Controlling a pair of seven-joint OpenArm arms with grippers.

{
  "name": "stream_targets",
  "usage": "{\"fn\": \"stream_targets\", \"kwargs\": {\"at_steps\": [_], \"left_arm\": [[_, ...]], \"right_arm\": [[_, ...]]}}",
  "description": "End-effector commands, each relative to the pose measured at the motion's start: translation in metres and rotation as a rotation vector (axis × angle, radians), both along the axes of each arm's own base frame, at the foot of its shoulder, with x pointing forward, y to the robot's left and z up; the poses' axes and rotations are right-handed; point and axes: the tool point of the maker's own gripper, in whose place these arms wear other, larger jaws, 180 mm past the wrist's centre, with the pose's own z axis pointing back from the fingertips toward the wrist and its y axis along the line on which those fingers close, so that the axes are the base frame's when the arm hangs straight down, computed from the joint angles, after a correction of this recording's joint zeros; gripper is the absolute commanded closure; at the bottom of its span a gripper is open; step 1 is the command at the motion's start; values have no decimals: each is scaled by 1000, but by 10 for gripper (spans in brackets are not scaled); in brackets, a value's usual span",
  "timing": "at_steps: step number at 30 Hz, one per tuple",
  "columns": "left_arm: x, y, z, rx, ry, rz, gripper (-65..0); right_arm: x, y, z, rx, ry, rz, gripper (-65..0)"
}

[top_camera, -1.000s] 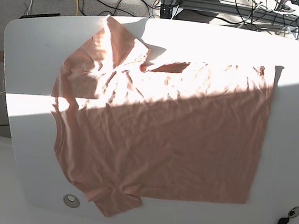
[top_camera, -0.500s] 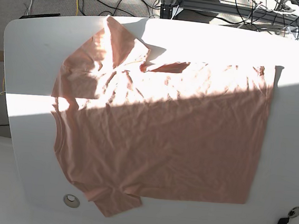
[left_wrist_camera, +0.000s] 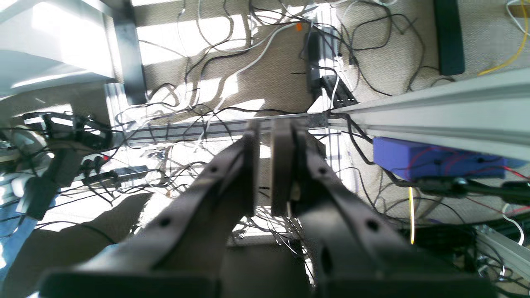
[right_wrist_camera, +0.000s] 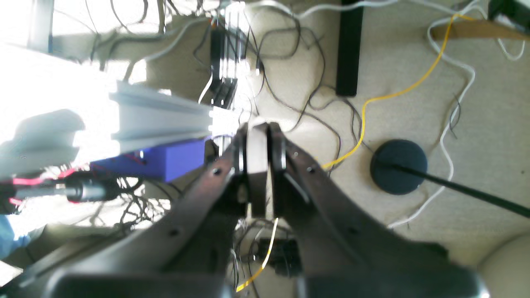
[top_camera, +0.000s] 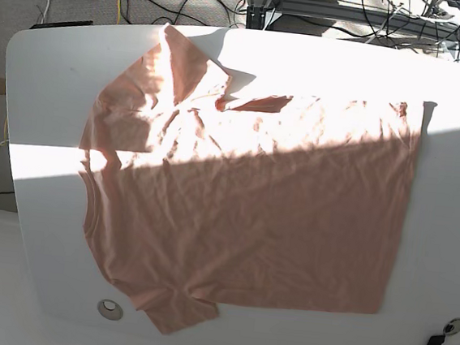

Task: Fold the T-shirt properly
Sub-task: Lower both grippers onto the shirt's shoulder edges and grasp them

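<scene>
White rounded table holds wrinkled salmon-pink T-shirt, unfolded. I see left gripper nearly closed, right gripper closed, both empty. Next: reach in, pinch sleeve.
</scene>
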Motion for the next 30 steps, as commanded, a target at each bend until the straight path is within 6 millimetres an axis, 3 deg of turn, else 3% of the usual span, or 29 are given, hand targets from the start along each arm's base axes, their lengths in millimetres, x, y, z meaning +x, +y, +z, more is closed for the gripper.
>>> {"fn": "stream_targets", "kwargs": {"at_steps": [1,6,8,13,17,22,27,30], "left_arm": [[12,2,7,4,-49,2,-34],[51,3,12,7,-158,6,-60],[66,2,18,3,-221,6,-128],[96,1,30,-4,-338,30,-354],[120,3,45,1,-453,23,-453],[143,12,59,12,-549,46,-461],[153,57,72,-68,-624,265,-461],[155,73,78,-97,-648,325,-461]], "right_arm": [[11,3,11,15,-71,1,-8],[52,6,28,27,-247,5,-10],[67,6,33,28,-304,5,-44],[100,6,40,29,-397,3,-243],[122,6,46,58,-456,-22,-256],[137,-1,46,227,-445,-168,-260],[136,-7,38,413,-361,-301,-258],[132,-11,33,503,-317,-372,-258]]}}
